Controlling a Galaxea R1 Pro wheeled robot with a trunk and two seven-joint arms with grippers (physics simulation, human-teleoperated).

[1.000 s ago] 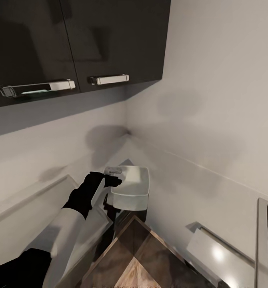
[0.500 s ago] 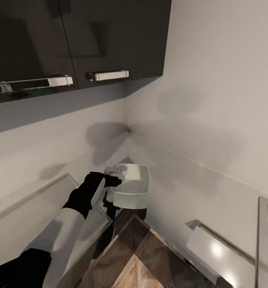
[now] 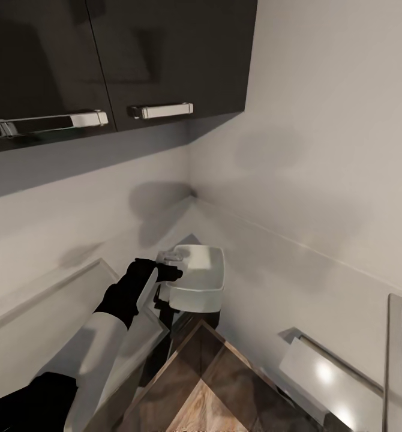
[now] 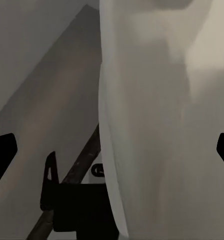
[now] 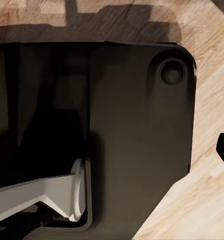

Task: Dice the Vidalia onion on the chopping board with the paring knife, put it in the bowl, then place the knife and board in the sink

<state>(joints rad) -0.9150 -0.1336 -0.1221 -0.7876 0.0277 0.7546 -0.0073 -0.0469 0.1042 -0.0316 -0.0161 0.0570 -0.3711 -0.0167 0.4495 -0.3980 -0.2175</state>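
1. The left end effector (image 3: 168, 268) is open at the left rim of the bowl (image 3: 200, 281), its dark fingers not closed on the white edge; the bowl is resting on the worktop (image 3: 330, 378) in the wall corner.

2. In the left wrist view the bowl's (image 4: 157, 115) pale wall is standing close between the fingers, which are wide apart and not pinching it.

3. The wall cabinets (image 3: 117, 60) with chrome handles (image 3: 161, 110) are looming above, so the robot's head is looking high; a wood-grained surface (image 3: 201, 384) is jutting up at the lower edge of the view.

4. The right wrist camera is looking down at a dark rounded panel (image 5: 137, 130) over wooden flooring (image 5: 212, 200); whether the right end effector is wide or closed cannot be told.

5. The bowl is probably about to be moved somewhere along the worktop, ahead of receiving diced onion.
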